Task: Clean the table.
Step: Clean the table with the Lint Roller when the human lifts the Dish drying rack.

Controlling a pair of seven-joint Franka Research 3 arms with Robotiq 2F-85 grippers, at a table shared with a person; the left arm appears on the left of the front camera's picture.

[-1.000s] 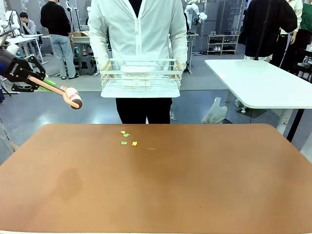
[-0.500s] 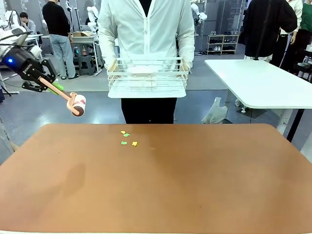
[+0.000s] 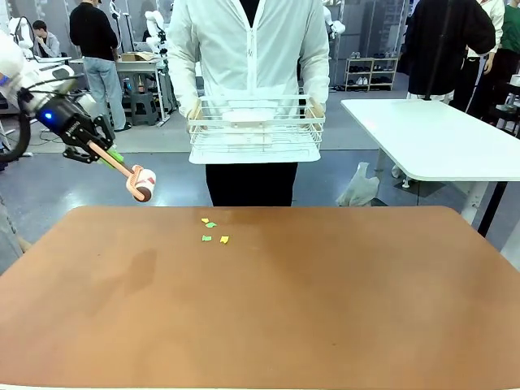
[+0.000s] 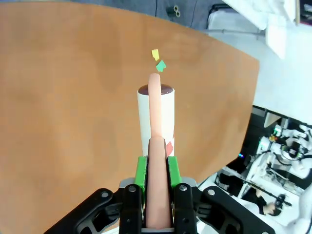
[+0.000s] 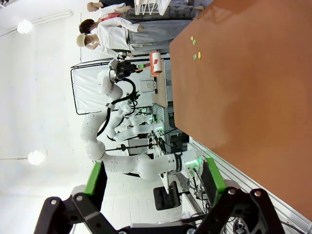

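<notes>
The reddish-brown table [image 3: 268, 309] carries a few small yellow and green paper scraps [image 3: 213, 231] near its far edge. My left gripper [image 3: 99, 149] is shut on the pink handle of a lint roller [image 3: 144, 184], which hangs in the air past the table's far left corner. In the left wrist view the green pads [image 4: 141, 171] clamp the handle, and the roller [image 4: 156, 117] points toward the scraps [image 4: 158, 60] over the table [image 4: 68, 107]. My right gripper [image 5: 153, 181] stands open and holds nothing, beside the table [image 5: 253, 107].
A person in a white jacket stands at the far side holding a white wire basket [image 3: 256, 130] at waist height. A white rectangular table [image 3: 439, 138] stands at the back right. Other people and equipment are farther off.
My left arm has carried the lint roller to the right and a little lower, closer to the table's far edge. The person with the basket has shifted slightly right.
</notes>
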